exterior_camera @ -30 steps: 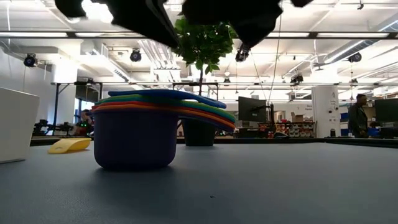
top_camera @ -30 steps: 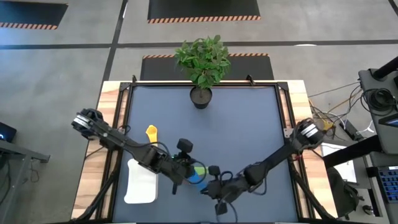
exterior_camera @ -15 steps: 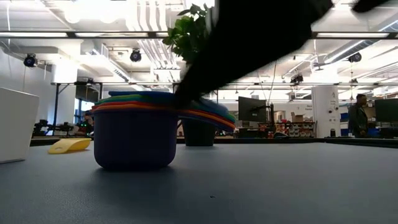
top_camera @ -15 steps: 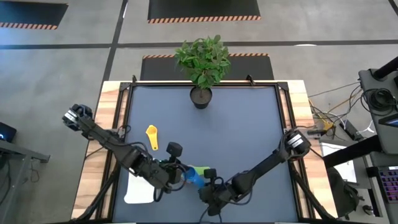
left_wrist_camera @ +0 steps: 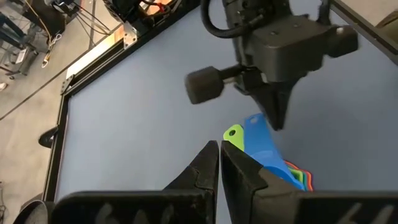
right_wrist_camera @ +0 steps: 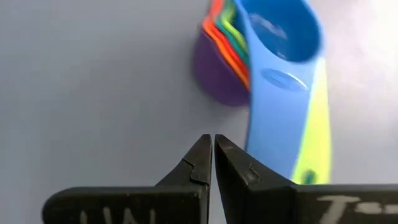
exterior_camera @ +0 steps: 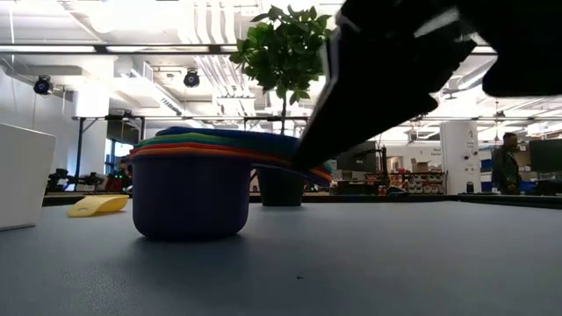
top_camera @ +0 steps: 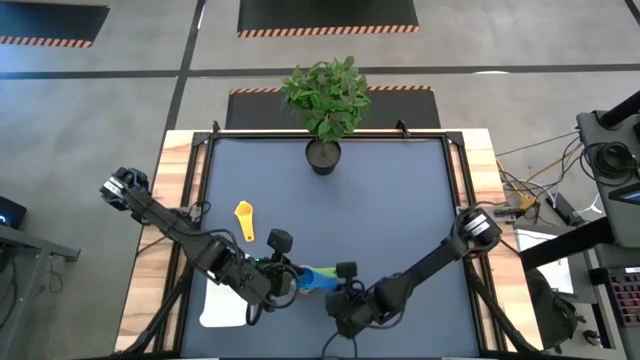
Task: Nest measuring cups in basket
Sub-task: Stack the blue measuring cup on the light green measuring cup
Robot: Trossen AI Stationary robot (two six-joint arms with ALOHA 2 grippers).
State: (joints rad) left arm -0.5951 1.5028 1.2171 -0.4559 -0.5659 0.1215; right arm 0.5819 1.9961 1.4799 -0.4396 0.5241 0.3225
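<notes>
A: Looking down on the table, I am seeing a stack of measuring cups (top_camera: 312, 279) sitting on the blue mat near the front edge, between the two arms. Are you seeing the same thing from table height?

B: Yes. The purple cup (exterior_camera: 189, 195) is standing at the bottom, with orange, red-pink, green and blue rims layered above it, and the handles are fanning out to one side.

A: The yellow cup (top_camera: 244, 217) is lying by itself, well apart from the stack, farther back on the mat. The basket (top_camera: 224, 296) is sitting at the front left, and the stack is resting just beside it, not inside it.

B: What are the grippers doing?

A: The left gripper (left_wrist_camera: 219, 157) is hanging high above the table with its fingers pressed together, clenched on nothing. The right gripper (right_wrist_camera: 212, 151) is hovering close to the purple cup's side, fingers likewise closed and empty.

B: From the left wrist, the right gripper's dark tip is pointing down right at the blue handle (left_wrist_camera: 258, 138); I cannot tell whether it is touching.

A: The potted plant (top_camera: 324, 100) is standing at the back edge, far from everything.
</notes>
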